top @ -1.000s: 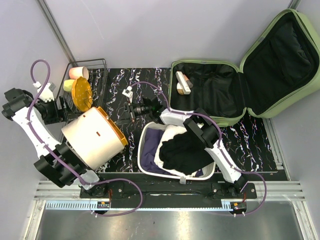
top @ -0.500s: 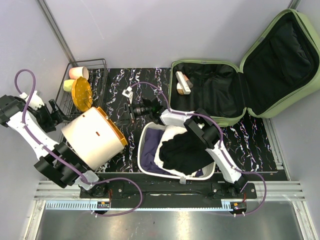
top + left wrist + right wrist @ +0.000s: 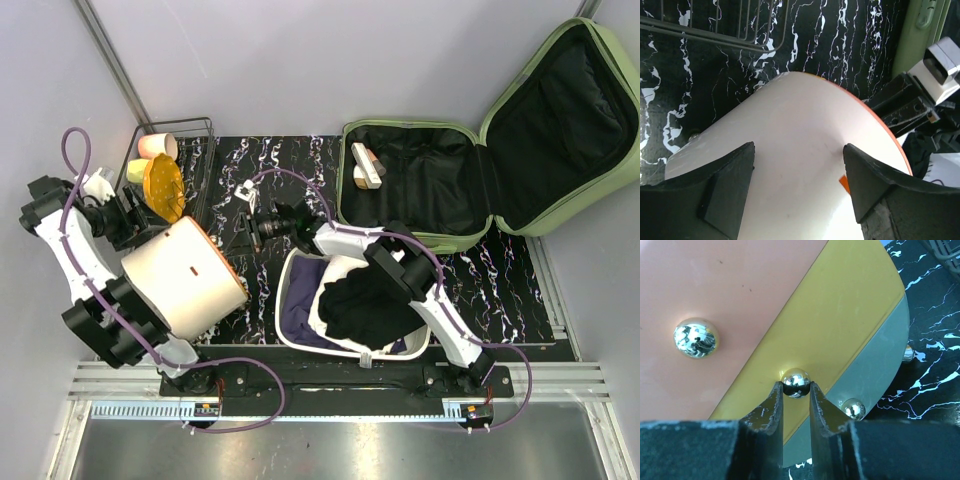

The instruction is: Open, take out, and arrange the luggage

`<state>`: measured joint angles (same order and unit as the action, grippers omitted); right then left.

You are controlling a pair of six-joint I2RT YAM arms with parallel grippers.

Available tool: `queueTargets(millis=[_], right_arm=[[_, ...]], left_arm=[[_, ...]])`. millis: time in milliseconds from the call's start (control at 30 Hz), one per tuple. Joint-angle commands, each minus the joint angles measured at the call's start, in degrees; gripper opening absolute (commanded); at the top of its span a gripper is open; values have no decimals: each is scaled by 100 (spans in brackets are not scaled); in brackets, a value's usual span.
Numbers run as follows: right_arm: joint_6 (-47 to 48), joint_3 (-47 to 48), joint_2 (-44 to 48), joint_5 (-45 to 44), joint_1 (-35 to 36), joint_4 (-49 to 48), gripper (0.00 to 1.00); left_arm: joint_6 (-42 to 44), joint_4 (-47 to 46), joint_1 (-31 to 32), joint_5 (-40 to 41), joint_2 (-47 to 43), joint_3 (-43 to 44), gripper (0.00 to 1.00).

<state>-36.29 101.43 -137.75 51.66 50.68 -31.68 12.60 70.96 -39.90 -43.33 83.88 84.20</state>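
The luggage (image 3: 440,190) is lying open at the far right of the worktop (image 3: 290,160). Its lid is leaning back against the wall, and a small pale box (image 3: 365,165) is resting in the left part of its black-lined base. Just in front of the luggage, a white bin (image 3: 283,290) is holding dark clothes (image 3: 365,300).

The right arm (image 3: 410,270) is reaching leftwards across the bin, away from the luggage. The right jaws are pinching a shiny metal stud (image 3: 796,382) on the yellow band of a cream round case (image 3: 185,275), which is lying on its side at the left of the worktop.

The left jaws are standing wide open. Their two fingers (image 3: 730,190) are straddling the curved cream side of the round case from above, though it is unclear whether they are touching it. A wire basket (image 3: 200,150) holding cups is sitting just behind the case at the far left.
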Motion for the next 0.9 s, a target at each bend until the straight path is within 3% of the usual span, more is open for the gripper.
queueTargets(millis=[0,100,233,400,533,633,867], right_arm=[[52,290,29,-498,364,-224,0],[105,194,73,-736,399,-216,0],[395,-35,266,-1070,382,-101,0],[465,-149,293,-1088,382,-84,0],[527,-106,267,-1096,364,-14,0],[553,-79,258,-1097,347,22,0],[571,-88,266,-1000,338,-31,0]], left_arm=[[-355,120,105,-63,470,340,75],[-425,321,70,751,612,893,78],[-636,1014,-534,1336,630,1300,87],[-715,1166,-879,2387,384,1037,96],[-715,1210,-1194,2847,297,967,97],[-698,1105,-1327,2708,147,800,97],[-846,885,-1038,819,-91,449,95]])
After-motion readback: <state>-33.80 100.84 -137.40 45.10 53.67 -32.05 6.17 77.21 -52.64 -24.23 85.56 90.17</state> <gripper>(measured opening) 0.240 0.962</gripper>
